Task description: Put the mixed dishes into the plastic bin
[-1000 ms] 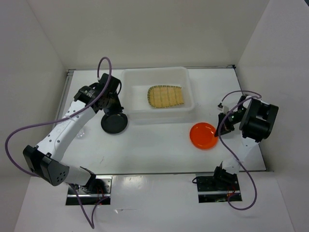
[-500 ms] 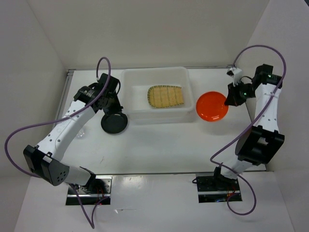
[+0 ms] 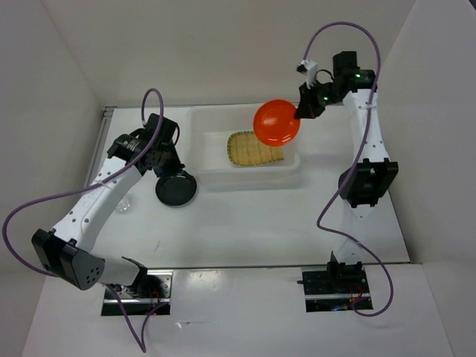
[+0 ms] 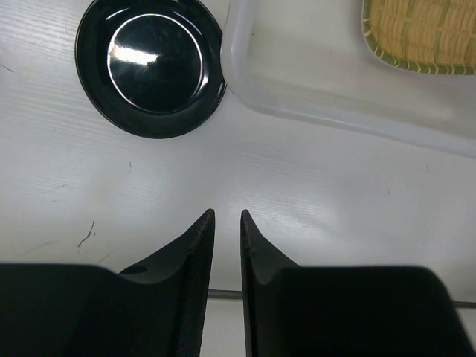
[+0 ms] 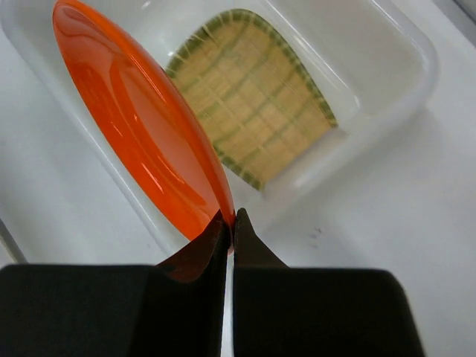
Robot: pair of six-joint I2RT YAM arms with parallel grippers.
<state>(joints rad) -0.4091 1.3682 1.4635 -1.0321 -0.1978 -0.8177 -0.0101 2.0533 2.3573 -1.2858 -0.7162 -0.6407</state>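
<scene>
My right gripper is shut on the rim of the small orange plate. It holds the plate tilted on edge in the air above the right end of the plastic bin. The tan bamboo tray lies inside the bin. The small black plate sits on the table at the bin's front left corner. My left gripper hovers just behind the black plate, jaws nearly together with nothing between them.
A faint clear glass cup stands on the table left of the black plate. White walls enclose the table on the left, back and right. The bin's corner shows next to the black plate.
My right arm has lifted the orange plate off the table right of the bin and swung it up and left over the bin. My left arm has shifted only slightly.
</scene>
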